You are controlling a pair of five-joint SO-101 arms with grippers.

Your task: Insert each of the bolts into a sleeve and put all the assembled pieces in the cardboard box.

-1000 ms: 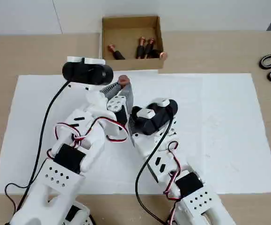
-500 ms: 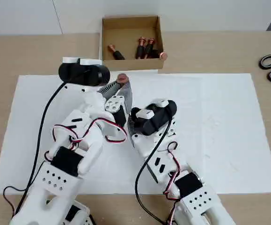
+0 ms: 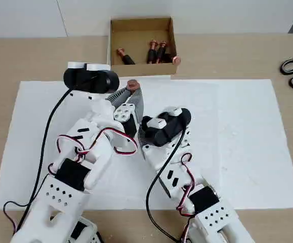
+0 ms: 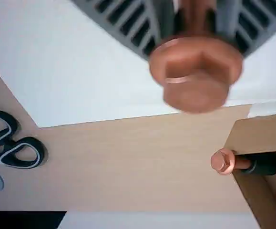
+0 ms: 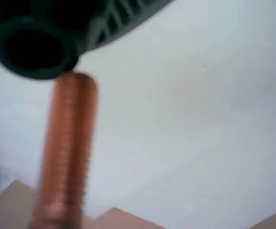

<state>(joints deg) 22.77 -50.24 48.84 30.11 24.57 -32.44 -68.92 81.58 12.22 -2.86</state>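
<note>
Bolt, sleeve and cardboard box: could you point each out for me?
bolt (image 4: 196, 71), left wrist view, on its copper hexagonal head.
sleeve (image 5: 35, 72), right wrist view, on the dark rim of its opening.
cardboard box (image 3: 136, 43), high view, on its bare floor.

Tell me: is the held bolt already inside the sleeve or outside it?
Outside. In the right wrist view the sleeve shows a dark, empty opening, and the bolt lies beside its rim.

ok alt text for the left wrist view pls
The left gripper holds a copper bolt, hex head toward the camera, above a white sheet. Beyond are the wooden table, black scissors and a corner of the box, where a sleeved bolt rests.
</note>
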